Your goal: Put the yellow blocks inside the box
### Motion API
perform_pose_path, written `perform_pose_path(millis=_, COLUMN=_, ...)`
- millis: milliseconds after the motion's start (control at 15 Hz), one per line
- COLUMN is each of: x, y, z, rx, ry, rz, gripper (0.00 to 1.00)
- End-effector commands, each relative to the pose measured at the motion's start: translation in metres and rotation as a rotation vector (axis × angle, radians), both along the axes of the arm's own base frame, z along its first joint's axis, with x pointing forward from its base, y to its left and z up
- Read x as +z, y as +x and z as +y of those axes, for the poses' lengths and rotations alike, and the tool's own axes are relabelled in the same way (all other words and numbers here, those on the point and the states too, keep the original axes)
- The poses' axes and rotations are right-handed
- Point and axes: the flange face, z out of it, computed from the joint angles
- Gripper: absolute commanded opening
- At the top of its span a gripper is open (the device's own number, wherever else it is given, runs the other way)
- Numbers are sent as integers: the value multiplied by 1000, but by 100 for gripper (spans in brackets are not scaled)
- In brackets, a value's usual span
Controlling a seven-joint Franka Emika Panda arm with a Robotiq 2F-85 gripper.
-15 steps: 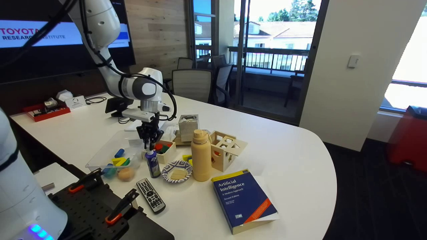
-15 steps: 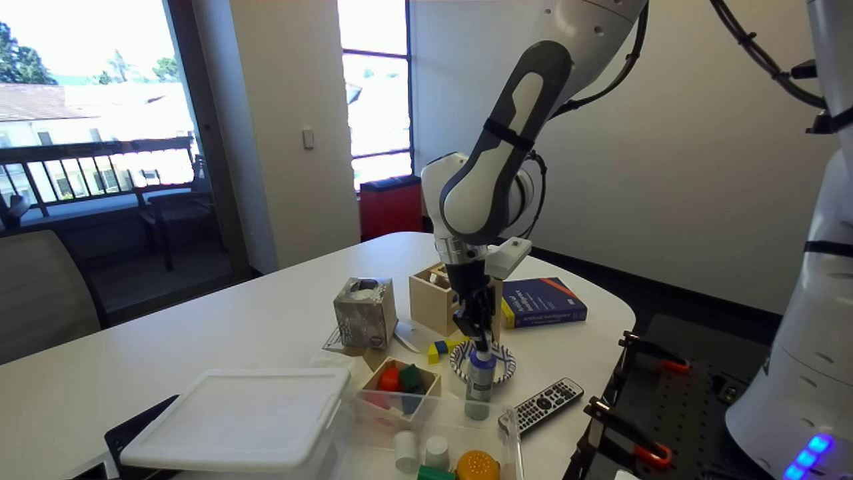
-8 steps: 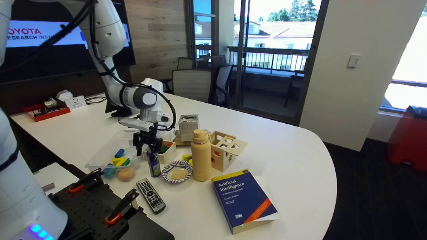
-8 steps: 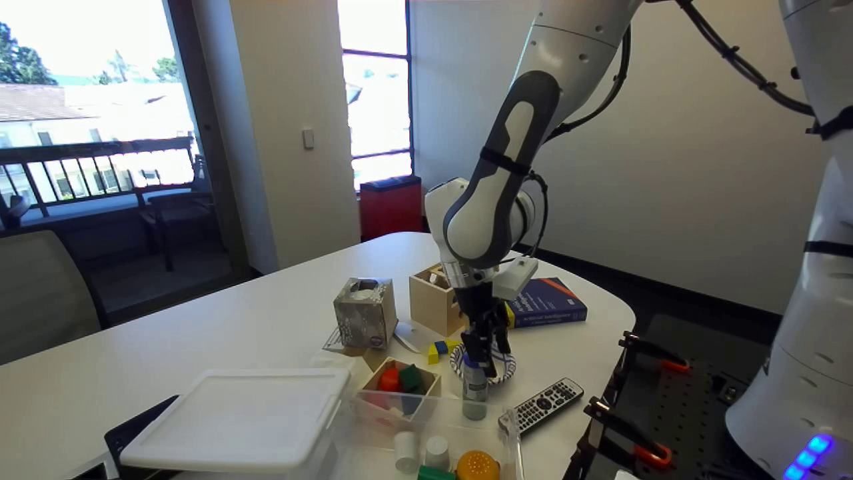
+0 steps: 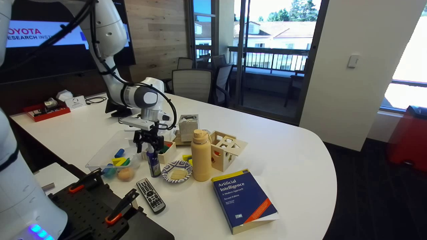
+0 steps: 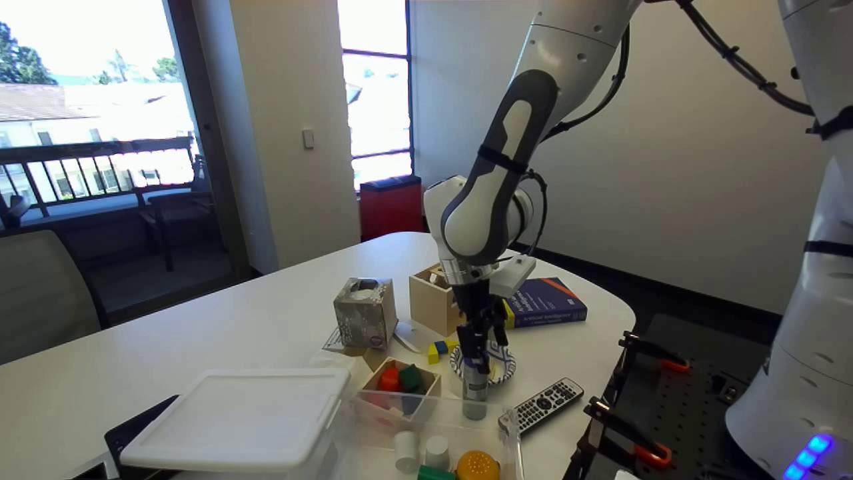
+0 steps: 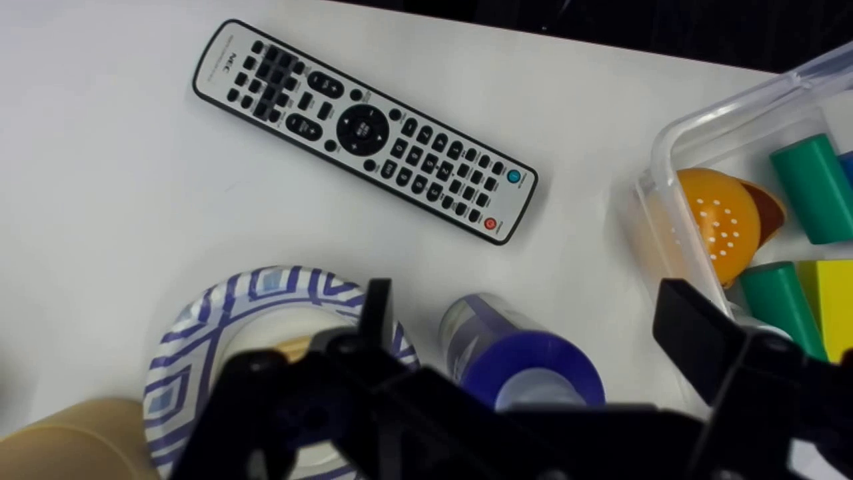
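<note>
Yellow blocks (image 6: 433,354) lie on the white surface (image 5: 283,160) in an exterior view, beside a small blue piece (image 6: 441,347) and between a patterned tissue box (image 6: 365,317) and a patterned bowl (image 7: 174,393). Another yellow block (image 7: 837,303) sits inside a clear plastic bin (image 7: 663,160), just beside a green cylinder (image 7: 776,303) and near an orange toy (image 7: 716,223) with white dots. The black tool (image 7: 530,317) hangs over an upright, purple-collared bottle (image 7: 476,330). It is released: its fingers (image 7: 690,333) stand wide apart, one to either side of the bottle, with a gap at each side in the wrist view. An open wooden box (image 5: 170,155), just beside the bin, holds red and green pieces (image 6: 390,380). A shape-sorter box (image 6: 426,307) with cut-out holes is partly hidden by a tan flask (image 5: 201,160) in an exterior view. The bowl holds a pale tan item (image 5: 178,174). A remote control (image 7: 365,132) lies near the bottle, and a blue book (image 5: 245,200) near the flask.
</note>
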Motion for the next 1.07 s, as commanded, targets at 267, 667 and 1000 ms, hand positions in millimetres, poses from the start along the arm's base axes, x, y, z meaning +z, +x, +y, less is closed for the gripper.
perform_pose_path(millis=267, x=67, y=15, z=-38, rx=-133, ry=81, rz=-107, gripper=100)
perform_pose_path(millis=667, x=103, y=32, z=-68, rx=-267, ry=186, rz=-248, gripper=100)
perform_pose_path(millis=1000, x=81, y=50, z=-51, rx=-270, ry=197, rz=-342, gripper=100)
